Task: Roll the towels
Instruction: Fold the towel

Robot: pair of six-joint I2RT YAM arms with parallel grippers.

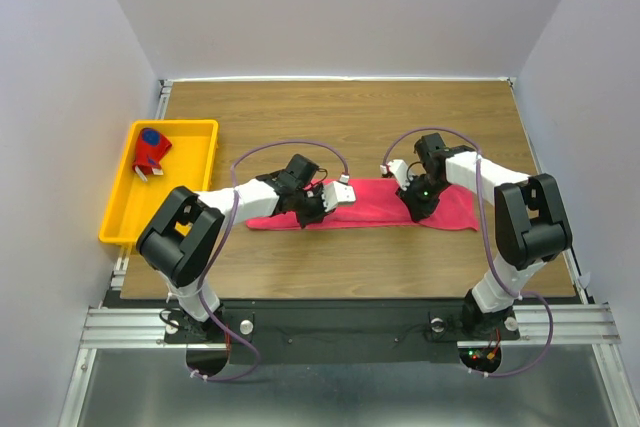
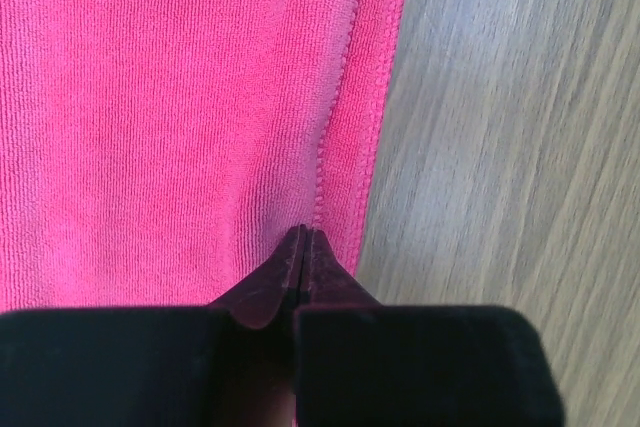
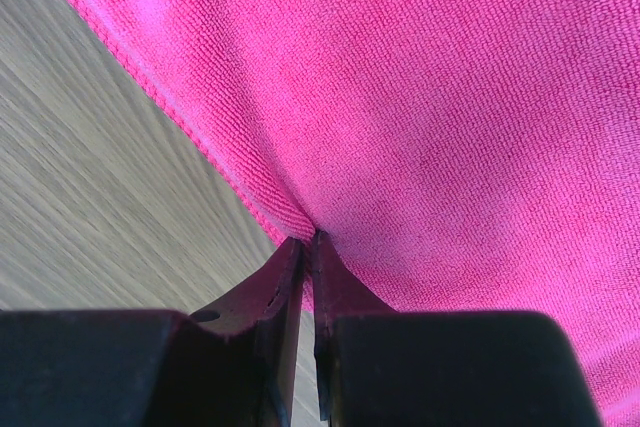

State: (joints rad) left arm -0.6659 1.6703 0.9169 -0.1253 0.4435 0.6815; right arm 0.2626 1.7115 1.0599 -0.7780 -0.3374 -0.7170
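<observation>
The plain pink-red towel (image 1: 370,204) lies as a long flat strip across the middle of the table. My left gripper (image 1: 309,209) is at its left part. In the left wrist view the gripper (image 2: 305,234) is shut, pinching the towel (image 2: 170,107) at its hemmed edge. My right gripper (image 1: 419,205) is at the towel's right part. In the right wrist view the gripper (image 3: 310,240) is shut on the towel (image 3: 430,97), which puckers at its edge. The patterned red and navy towel (image 1: 152,150) sits rolled up in the yellow tray.
The yellow plastic tray (image 1: 195,147) stands at the table's left edge. Bare wooden tabletop (image 1: 350,117) lies behind the towel, and a narrower strip lies in front of it. Grey walls enclose the table on three sides.
</observation>
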